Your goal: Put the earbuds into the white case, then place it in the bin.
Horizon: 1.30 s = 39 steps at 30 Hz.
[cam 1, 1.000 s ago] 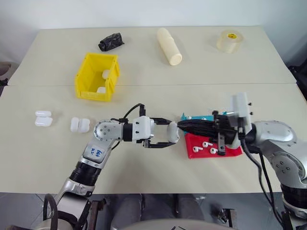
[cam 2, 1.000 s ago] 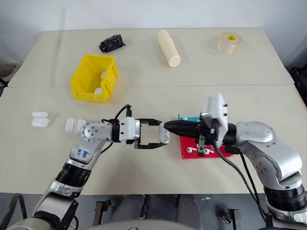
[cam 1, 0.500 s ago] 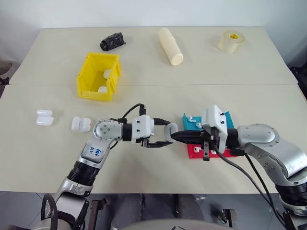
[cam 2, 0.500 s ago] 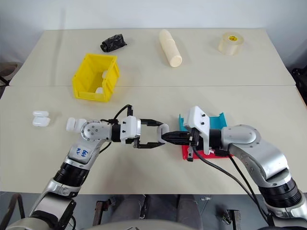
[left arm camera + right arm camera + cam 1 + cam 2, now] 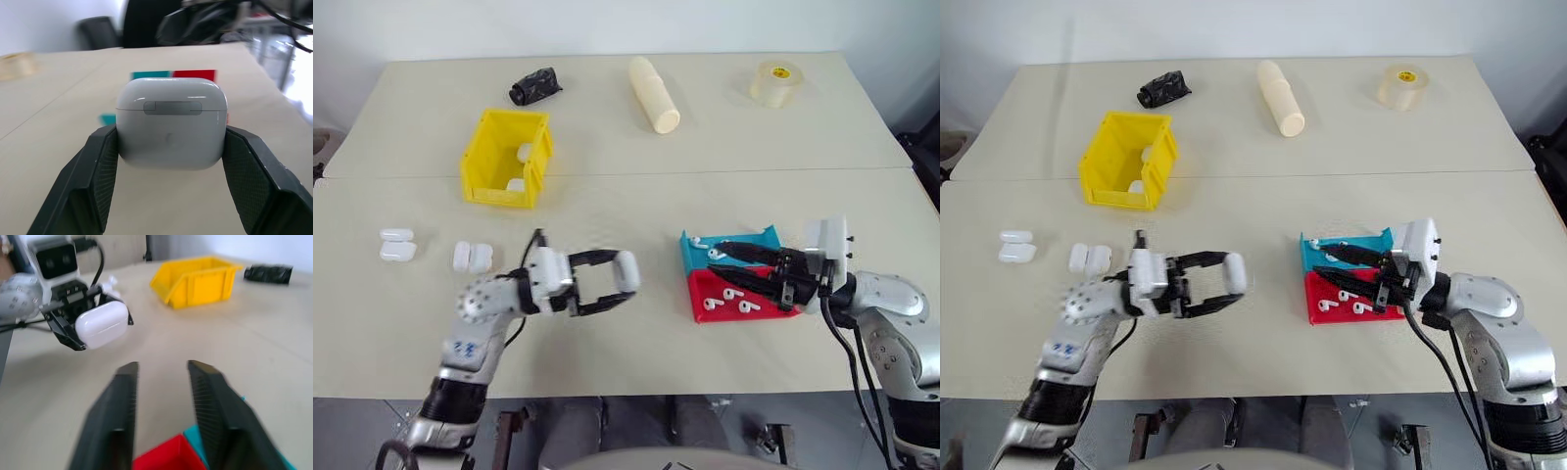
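Nearest, the left gripper [image 5: 612,284] is clamped on a small glossy white rounded plastic case [image 5: 171,122] — lid closed, lifted clear of the cream tabletop [image 5: 636,352]. To the right, the right gripper [image 5: 729,262] hangs over a shallow red tray [image 5: 705,286] and a shallow teal tray [image 5: 689,250], its 2 black fingers [image 5: 122,406] parted with nothing between them. At least 3 tiny glossy white earbuds [image 5: 724,295] lie in the red tray and 2 more [image 5: 697,242] in the teal one. Left of the held case, 2 pairs of identical white cases [image 5: 473,257] rest on the table. Farther back stands the bright yellow open-top plastic bin [image 5: 487,171] — 2 white cases [image 5: 523,153] already inside. At the far edge lie a crumpled black object [image 5: 534,87], a cream cylinder [image 5: 654,94] and a roll of clear tape [image 5: 774,82].
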{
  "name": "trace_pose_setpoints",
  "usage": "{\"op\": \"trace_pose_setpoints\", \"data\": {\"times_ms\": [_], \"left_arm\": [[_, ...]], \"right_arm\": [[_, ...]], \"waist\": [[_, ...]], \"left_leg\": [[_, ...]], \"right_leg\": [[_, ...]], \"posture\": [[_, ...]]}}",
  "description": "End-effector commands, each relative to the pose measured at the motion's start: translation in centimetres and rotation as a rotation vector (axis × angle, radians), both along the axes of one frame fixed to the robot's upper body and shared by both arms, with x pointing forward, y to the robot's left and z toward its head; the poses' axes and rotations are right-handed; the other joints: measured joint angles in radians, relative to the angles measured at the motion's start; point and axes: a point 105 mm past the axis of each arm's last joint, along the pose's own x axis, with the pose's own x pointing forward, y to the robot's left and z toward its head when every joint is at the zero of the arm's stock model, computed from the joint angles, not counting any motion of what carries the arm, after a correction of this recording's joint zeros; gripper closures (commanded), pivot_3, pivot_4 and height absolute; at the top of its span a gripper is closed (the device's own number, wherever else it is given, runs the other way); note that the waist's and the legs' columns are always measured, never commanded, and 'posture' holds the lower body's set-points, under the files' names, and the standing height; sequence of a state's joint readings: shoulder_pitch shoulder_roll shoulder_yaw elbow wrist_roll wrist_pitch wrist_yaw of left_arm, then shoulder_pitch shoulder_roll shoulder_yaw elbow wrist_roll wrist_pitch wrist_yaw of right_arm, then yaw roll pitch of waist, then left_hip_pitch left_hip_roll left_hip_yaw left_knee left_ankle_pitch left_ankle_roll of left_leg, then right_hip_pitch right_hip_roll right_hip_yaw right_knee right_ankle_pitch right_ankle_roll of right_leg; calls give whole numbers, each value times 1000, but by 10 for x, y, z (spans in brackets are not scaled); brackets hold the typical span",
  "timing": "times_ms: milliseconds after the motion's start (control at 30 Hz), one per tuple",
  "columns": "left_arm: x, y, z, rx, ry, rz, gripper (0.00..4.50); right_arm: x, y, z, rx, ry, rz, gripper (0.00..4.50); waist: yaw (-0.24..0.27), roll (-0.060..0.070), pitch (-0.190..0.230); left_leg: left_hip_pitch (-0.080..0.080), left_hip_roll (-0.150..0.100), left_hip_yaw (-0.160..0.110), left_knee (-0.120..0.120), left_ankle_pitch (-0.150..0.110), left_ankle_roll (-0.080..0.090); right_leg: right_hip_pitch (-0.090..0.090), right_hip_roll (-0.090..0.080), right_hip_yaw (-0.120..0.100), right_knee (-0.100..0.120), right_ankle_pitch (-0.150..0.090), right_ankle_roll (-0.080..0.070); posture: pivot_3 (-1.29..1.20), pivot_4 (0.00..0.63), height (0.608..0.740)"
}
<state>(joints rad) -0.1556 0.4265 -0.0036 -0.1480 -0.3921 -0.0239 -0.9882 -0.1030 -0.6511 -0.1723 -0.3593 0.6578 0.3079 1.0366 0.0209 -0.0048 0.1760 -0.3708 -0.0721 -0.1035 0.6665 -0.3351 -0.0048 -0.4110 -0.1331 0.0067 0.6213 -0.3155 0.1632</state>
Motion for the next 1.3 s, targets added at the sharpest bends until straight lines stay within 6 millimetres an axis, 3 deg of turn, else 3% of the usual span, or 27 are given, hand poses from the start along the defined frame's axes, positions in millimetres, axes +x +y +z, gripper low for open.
{"op": "trace_pose_setpoints", "data": {"times_ms": [33,167,200,333,500,667,800,1000,1167,1300], "left_arm": [[3,27,17,-124,-11,177,1721],[14,73,24,-305,57,504,1721],[15,82,23,-332,75,572,1721],[23,104,18,-393,131,767,1721],[55,120,34,-416,112,901,1721],[103,130,57,-366,68,956,1721],[134,135,58,-307,113,997,1721],[157,135,52,-225,164,996,1721],[154,130,55,-205,151,951,141],[142,127,66,-200,86,871,63]], "right_arm": [[-10,7,11,21,-113,14,1492],[-18,11,8,79,-171,25,108],[-18,11,7,89,-169,21,21],[-18,12,6,109,-163,20,21],[-13,9,2,90,-178,-6,21],[-8,8,2,75,-190,-25,21],[-8,11,3,74,-201,-25,21],[-9,18,6,83,-220,-25,21],[-12,21,5,86,-222,-29,0],[-11,20,5,86,-220,-33,0]], "waist": [[3,0,0],[5,0,0],[4,0,0],[4,0,0],[8,-1,0],[4,-1,0],[-1,-2,0],[-5,-2,0],[-6,-2,0],[-6,-2,0]], "left_leg": [[0,-1,0,0,0,0],[0,-1,-2,0,0,0],[0,-1,-2,0,0,0],[1,-1,-1,0,0,0],[0,-2,-2,1,0,0],[1,-3,-1,0,0,0],[1,-3,0,-1,0,0],[0,-3,0,-1,0,0],[0,-3,0,0,0,0],[0,-2,0,0,0,0]], "right_leg": [[0,-1,0,0,0,0],[1,-1,0,0,0,0],[1,-1,0,0,0,0],[1,0,0,0,0,0],[1,0,0,0,0,0],[1,0,0,1,0,0],[0,1,-1,4,0,0],[-1,1,-1,4,0,0],[-1,0,-1,5,0,0],[-1,0,-1,5,0,0]], "posture": [[0,150,740],[0,150,740],[0,150,740],[0,150,740],[0,150,740],[0,150,740],[0,150,740],[0,150,740],[0,150,740],[0,150,740]]}}
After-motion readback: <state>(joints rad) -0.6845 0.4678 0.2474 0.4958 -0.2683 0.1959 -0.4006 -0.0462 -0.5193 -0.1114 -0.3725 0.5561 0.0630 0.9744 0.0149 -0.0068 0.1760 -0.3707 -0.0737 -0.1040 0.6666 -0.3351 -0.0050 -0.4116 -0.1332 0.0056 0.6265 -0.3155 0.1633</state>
